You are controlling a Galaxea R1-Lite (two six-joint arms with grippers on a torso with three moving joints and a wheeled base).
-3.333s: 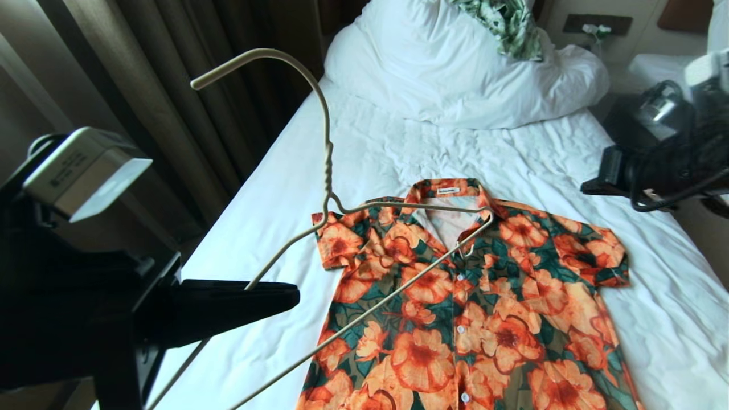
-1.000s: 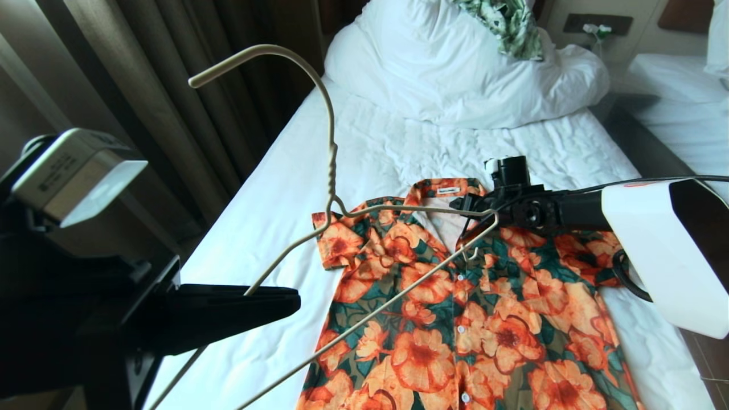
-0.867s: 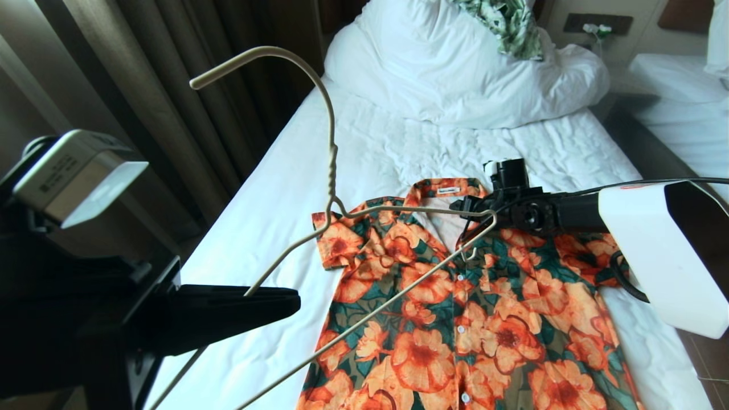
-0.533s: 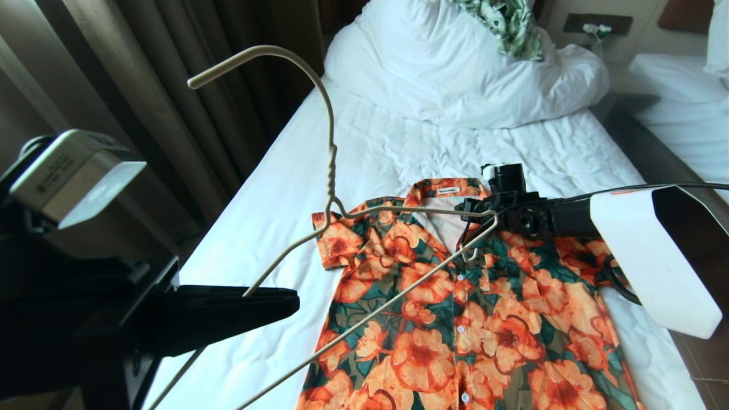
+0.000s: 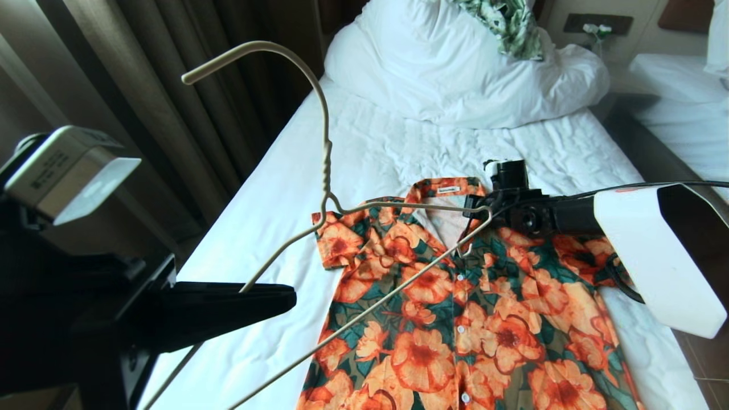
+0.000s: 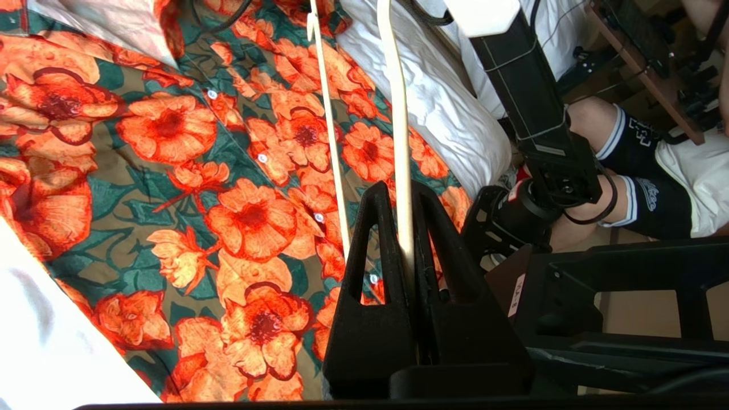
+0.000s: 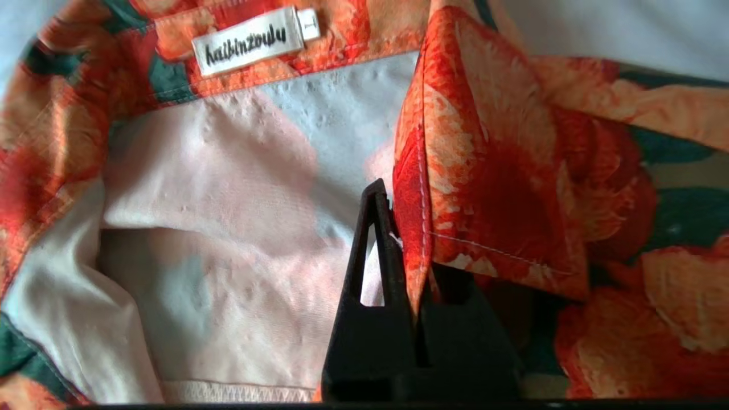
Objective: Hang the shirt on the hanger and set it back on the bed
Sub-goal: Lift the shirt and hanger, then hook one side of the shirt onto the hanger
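Note:
The orange-flowered shirt (image 5: pixel 484 319) lies flat and buttoned on the bed (image 5: pixel 364 148), collar toward the pillow. My left gripper (image 5: pixel 285 296) is shut on a shoulder wire of the cream hanger (image 5: pixel 326 154) and holds it tilted above the shirt, hook pointing up. The hanger's far shoulder hovers by the open collar. In the left wrist view the hanger (image 6: pixel 401 142) runs between the left gripper (image 6: pixel 398 191). My right gripper (image 5: pixel 472 206) reaches in from the right and is shut on the collar's edge; the right wrist view shows the right gripper (image 7: pixel 401 216) pinching the shirt (image 7: pixel 490 188), neck label above.
A bunched white duvet and pillow (image 5: pixel 455 74) fill the head of the bed, with a green-and-white garment (image 5: pixel 507 25) on top. Dark curtains (image 5: pixel 171 85) hang at the left. A second bed (image 5: pixel 678 80) stands at the right. A person's leg (image 6: pixel 626 154) shows beside the bed.
The right arm came in from the right to the collar, and its gripper went from open to shut on the collar edge. The hanger shifted slightly left.

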